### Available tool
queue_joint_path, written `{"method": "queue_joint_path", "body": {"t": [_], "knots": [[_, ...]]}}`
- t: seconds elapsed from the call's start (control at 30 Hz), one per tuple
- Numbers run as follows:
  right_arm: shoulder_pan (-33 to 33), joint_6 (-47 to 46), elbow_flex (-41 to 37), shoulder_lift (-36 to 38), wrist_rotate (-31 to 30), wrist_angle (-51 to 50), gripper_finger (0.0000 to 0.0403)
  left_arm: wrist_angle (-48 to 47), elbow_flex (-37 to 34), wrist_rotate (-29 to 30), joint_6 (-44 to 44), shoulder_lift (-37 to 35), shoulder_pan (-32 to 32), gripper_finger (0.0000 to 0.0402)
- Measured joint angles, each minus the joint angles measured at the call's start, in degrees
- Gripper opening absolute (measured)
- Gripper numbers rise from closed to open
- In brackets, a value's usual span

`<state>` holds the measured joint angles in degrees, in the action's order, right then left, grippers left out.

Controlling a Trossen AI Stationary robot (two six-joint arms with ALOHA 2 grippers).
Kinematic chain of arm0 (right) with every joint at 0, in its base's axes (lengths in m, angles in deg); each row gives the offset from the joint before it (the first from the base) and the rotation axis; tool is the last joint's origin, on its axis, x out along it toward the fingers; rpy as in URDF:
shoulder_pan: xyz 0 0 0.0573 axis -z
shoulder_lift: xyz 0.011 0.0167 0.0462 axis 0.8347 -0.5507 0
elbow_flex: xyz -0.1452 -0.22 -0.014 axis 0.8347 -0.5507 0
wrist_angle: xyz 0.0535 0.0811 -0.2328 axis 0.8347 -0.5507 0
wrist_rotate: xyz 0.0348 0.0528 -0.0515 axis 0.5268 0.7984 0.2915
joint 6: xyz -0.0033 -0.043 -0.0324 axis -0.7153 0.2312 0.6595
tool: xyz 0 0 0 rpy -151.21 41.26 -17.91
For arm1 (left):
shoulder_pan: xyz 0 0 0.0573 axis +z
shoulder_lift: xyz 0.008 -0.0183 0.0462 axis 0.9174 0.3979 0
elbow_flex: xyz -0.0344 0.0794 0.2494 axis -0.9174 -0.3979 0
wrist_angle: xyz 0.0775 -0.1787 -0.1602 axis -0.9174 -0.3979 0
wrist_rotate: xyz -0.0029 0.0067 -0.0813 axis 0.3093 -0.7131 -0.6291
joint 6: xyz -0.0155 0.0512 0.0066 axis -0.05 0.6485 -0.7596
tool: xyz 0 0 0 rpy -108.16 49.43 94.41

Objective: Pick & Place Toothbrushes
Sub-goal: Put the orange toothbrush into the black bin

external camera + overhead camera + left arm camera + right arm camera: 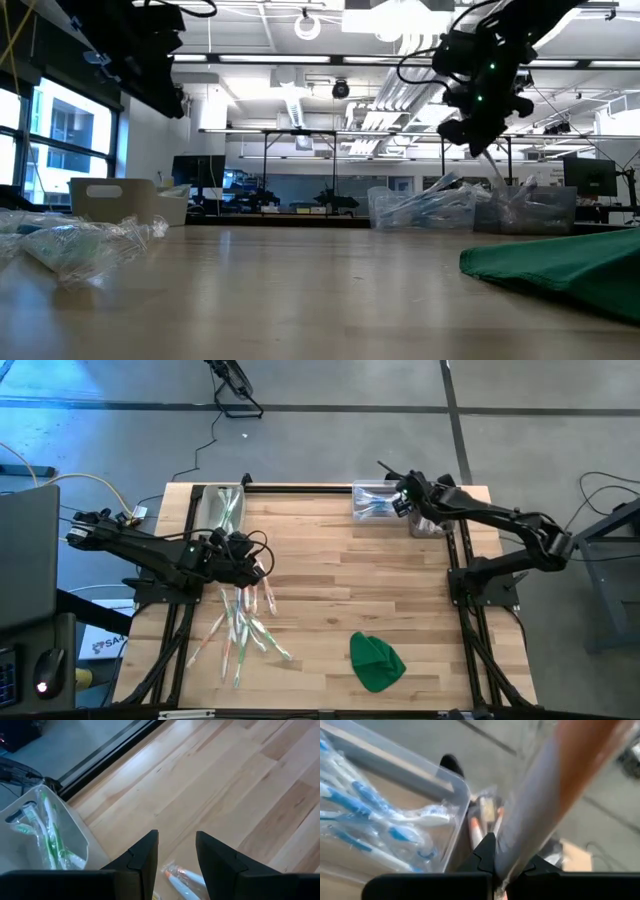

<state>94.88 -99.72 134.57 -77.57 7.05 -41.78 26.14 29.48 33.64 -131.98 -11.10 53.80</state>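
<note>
Right gripper [502,865] is up over the far-right bins, pinching one wrapped orange toothbrush [555,795]. Left gripper [176,860] hovers with fingers narrowly apart above the loose toothbrush pile [245,622], too tangled to count. Three bins total, one green cloth [376,660].

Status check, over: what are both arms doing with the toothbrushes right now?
Right gripper shut on an orange toothbrush, over the far-right bins. Left gripper open above the loose toothbrushes. Green cloth lies apart, nothing blocking.
</note>
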Motion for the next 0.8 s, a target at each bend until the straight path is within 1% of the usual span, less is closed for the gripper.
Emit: {"method": "queue_joint_path", "body": {"t": [0.23,0.4,0.57,0.67,0.8], "knots": [[2.72,-6.21,0.0,-0.17,11.13,-3.05,0.0005,-0.02,0.0,1.01,0.04,0.0,0.0,0.0129],[4.04,-9.73,0.02,-2.5,14.81,-6.59,0.0005,0.0,0.0,1.05,-0.02,0.0,0.0,0.0129],[5.04,-11.28,0.0,-6.97,18.71,-9.48,0.0005,0.0,0.0,1.14,-0.02,0.0,0.0,0.0129],[5.35,-11.24,0.0,-9.14,18.42,-9.46,0.0006,0.0,0.0,1.16,-0.03,0.0,0.0,0.0129],[5.35,-11.12,0.0,-9.97,15.15,-9.29,0.0023,0.0,0.0,1.16,-0.04,0.0,0.0,0.0129]]}}
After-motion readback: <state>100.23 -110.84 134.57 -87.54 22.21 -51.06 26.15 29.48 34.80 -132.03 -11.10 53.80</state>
